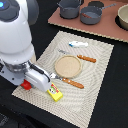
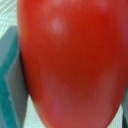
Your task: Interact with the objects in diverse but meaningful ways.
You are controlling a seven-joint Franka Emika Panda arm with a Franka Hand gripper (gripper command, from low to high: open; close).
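The tomato [image 1: 26, 85] sits at the near left edge of the woven mat [image 1: 95, 70], right beneath my hand [image 1: 25, 80]; in the wrist view the tomato [image 2: 70, 65] fills nearly the whole picture, with a grey finger [image 2: 12, 80] close beside it. It looks smooth, glossy and round, so I judge it a light, hard toy, likely to slip or roll, and best taken across its widest middle. Whether I already clench it I cannot tell; the arm hides the fingertips in the exterior view. My arm leans down low over that corner, wrist pointing at the mat. Just right of the tomato lies the yellow block [image 1: 55, 93], then a brown-handled utensil [image 1: 67, 80], and a round wooden disc [image 1: 67, 64]. At the far back, dark pots [image 1: 80, 11] stand on a board [image 1: 107, 31] on the bench.
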